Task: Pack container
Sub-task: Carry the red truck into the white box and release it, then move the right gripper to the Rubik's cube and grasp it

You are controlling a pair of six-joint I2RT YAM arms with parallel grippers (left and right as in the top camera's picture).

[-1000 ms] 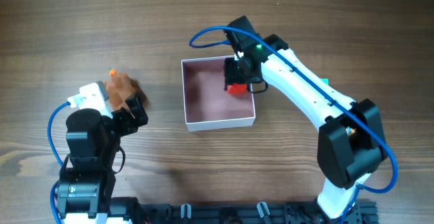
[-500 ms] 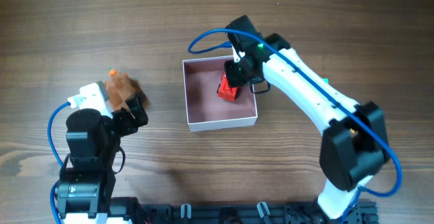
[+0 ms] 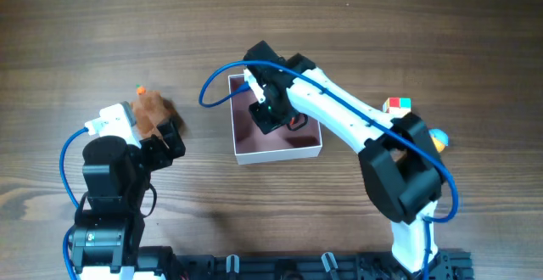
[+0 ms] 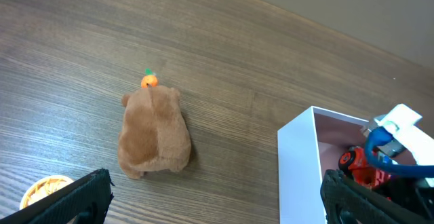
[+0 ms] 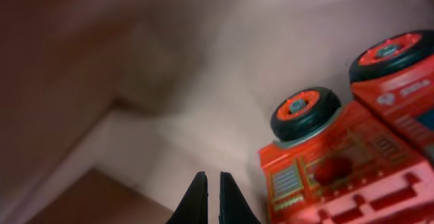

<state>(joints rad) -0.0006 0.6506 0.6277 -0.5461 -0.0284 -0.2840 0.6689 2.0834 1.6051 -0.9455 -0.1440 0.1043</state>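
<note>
Right end effector [image 5: 208, 182] sat pinched together, empty, inside container [image 3: 277, 154] beside red truck [image 5: 352, 159]; left end effector [image 4: 217, 183] gaped apart. I feared exit snagging wall.

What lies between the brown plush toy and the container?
Nothing. Only bare wooden table separates the plush toy from the container, which shows most clearly in the left wrist view.

the wooden table [image 3: 424, 25] is evenly and brightly lit, and only soft, short shadows are cast beside the container [image 3: 278, 152]; the right wrist view is dimmed and blurred, though the red toy truck [image 5: 352, 163] is rendered fairly sharp
</note>
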